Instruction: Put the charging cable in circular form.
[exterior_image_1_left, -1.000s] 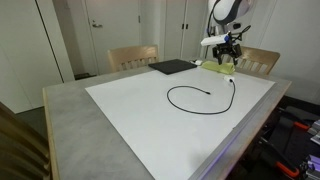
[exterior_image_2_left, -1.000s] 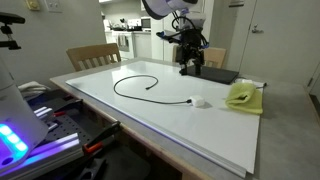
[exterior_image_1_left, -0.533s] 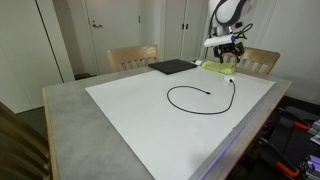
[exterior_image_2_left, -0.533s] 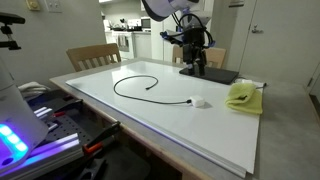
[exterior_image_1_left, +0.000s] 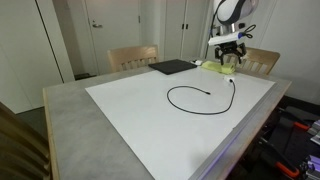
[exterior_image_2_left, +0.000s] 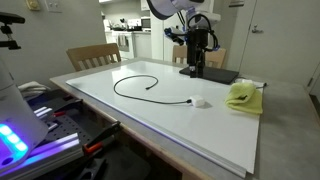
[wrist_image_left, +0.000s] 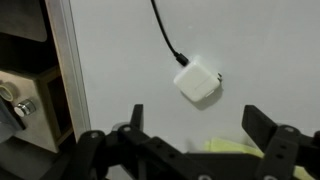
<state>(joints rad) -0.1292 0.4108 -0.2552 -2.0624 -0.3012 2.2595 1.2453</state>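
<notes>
Over the last second the pincer (exterior_image_1_left: 229, 60) has drifted a little sideways at the same height, near the yellow-green cloth. The charging cable (exterior_image_1_left: 168, 97) has not shifted at all. It lies on the white sheet (exterior_image_1_left: 130, 110) as an open loop, with one thin end curling inward and the other running out to a white charger block (exterior_image_2_left: 198, 101) beside the yellow-green cloth (exterior_image_2_left: 243, 95). The pincer was already open before this move, so it has not just let anything go. The cord is already close to a ring, though the loop looks not quite closed.

In the wrist view the pincer (wrist_image_left: 193, 112) stands wide open with nothing between its jaws. The charger block (wrist_image_left: 198, 80) sits on the sheet below it and slightly ahead, not touched, and the cable (wrist_image_left: 165, 30) leads away from it toward the top of the picture. In both exterior views the pincer hangs clear of the table near the block end of the cord, and the loop itself lies well apart, toward the middle of the sheet. If the ring is to be tightened, the loose inner end looks like the part to move — the rest already curves well.
</notes>
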